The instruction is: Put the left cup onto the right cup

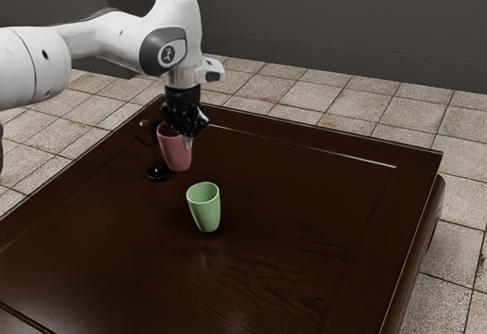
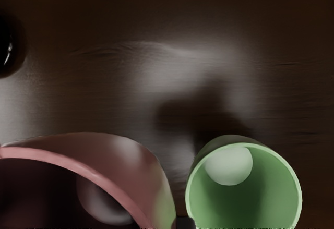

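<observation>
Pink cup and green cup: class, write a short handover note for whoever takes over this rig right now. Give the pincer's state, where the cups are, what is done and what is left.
Pincer: shut on the rim of the pink cup, toward the exterior view's left on the table.
Green cup: upright and empty, standing apart from the pink cup, nearer the camera and slightly to the exterior view's right of it.
Done: the pink cup is grasped. I cannot tell whether it is clear of the table.
Left: lift the pink cup, carry it over the green cup, set it onto it, and release.
</observation>
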Robot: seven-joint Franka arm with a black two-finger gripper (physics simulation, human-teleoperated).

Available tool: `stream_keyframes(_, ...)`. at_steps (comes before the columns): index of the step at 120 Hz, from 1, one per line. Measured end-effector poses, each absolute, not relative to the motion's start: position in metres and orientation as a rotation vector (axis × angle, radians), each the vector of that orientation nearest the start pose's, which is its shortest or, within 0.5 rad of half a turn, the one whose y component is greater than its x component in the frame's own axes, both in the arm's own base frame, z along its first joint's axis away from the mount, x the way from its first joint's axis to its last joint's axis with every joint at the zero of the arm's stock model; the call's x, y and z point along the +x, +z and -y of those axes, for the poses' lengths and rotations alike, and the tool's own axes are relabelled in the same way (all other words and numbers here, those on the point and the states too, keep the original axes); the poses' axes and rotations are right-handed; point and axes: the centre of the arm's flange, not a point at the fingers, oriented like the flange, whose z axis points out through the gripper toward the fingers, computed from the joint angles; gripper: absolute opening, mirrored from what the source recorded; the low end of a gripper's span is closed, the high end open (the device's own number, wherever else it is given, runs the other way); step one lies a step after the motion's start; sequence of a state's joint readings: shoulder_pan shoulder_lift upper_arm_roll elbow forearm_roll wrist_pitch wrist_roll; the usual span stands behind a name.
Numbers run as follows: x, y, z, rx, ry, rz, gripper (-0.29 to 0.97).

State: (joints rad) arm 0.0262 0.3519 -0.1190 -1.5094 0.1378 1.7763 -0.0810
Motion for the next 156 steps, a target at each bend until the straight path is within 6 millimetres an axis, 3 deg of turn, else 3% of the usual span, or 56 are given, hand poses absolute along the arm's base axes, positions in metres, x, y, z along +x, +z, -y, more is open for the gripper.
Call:
stream_keyframes(23,0.645,0.451,0.101,-3.043,0.137,-0.145,-0.10)
stream_keyframes(33,0.641,0.448,0.113,-3.040,0.144,-0.140,-0.10)
stream_keyframes(51,0.628,0.444,0.112,-3.026,0.167,-0.088,-0.10)
stream_keyframes(69,0.619,0.420,0.101,-3.015,0.219,-0.022,-0.10)
stream_keyframes(95,0.629,0.425,0.098,-3.004,0.130,0.017,-0.10)
stream_keyframes(112,0.633,0.430,0.109,-3.008,0.089,0.013,-0.10)
stream_keyframes(140,0.636,0.396,0.111,-3.007,0.149,0.037,-0.10)
stream_keyframes(156,0.634,0.388,0.110,-3.018,0.172,0.062,0.18)
